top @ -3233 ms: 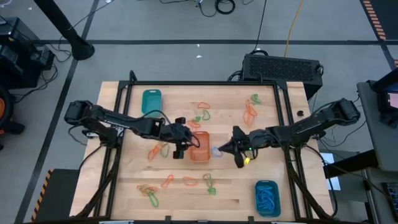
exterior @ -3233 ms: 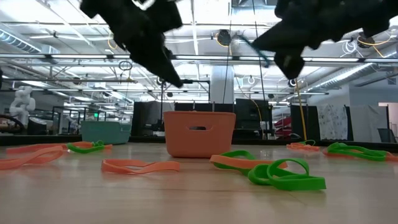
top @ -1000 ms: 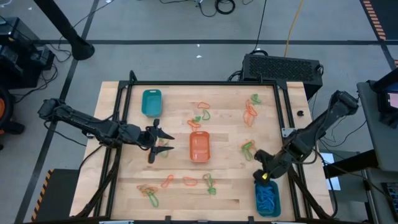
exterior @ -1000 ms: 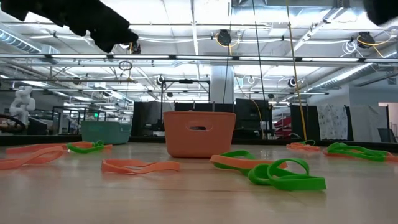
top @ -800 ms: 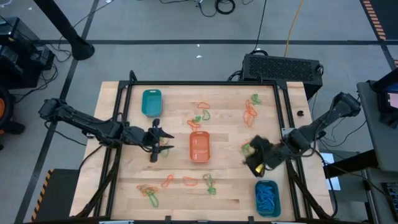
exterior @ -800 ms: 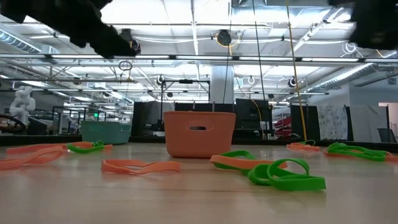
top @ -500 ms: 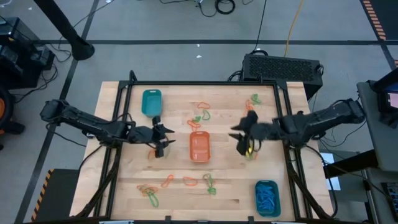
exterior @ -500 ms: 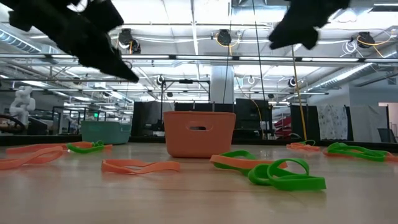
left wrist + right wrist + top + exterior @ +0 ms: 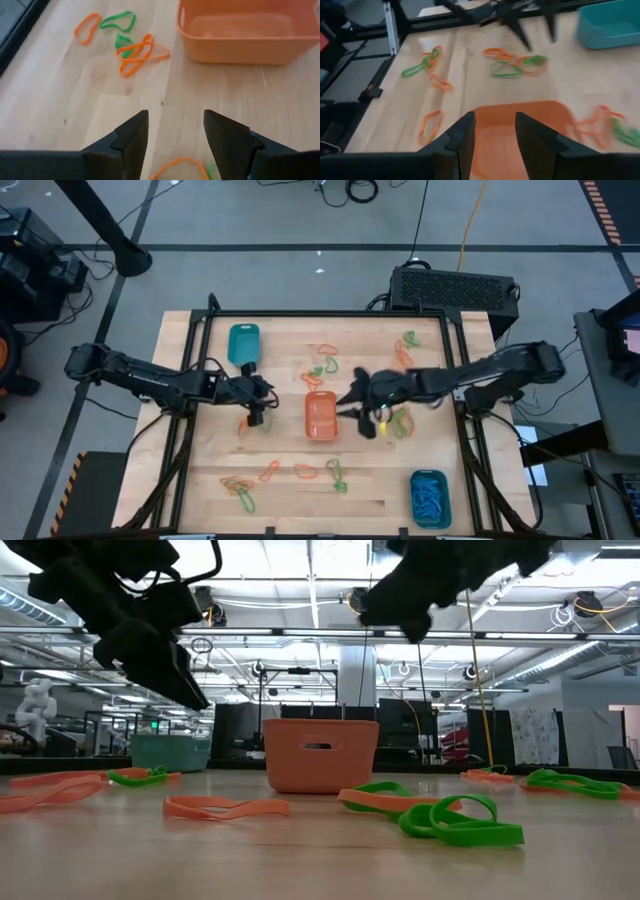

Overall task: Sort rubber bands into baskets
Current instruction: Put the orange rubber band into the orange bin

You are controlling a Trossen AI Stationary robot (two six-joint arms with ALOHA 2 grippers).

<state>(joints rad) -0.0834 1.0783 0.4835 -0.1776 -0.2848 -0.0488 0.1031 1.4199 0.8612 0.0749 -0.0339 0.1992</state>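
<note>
The orange basket (image 9: 320,416) sits mid-worktop (image 9: 290,450) so both arms can reach it; loose rubber bands (image 9: 253,421) lie scattered around it. The left claw (image 9: 257,395) hangs released and empty above those bands; the right claw (image 9: 352,398), parted and empty, hovers beside the basket; a second ago it was over the blue-filled basket (image 9: 430,499).

Both arms stretched in toward mid-table, nothing in either grip.

Left gripper (image 9: 262,402) reaching in from the left side, fingers (image 9: 131,142) spread apart and empty. Right gripper (image 9: 352,402) coming in from the right side, fingers (image 9: 462,137) parted, looks a bit narrower, though slightly blurred overhead.
</note>
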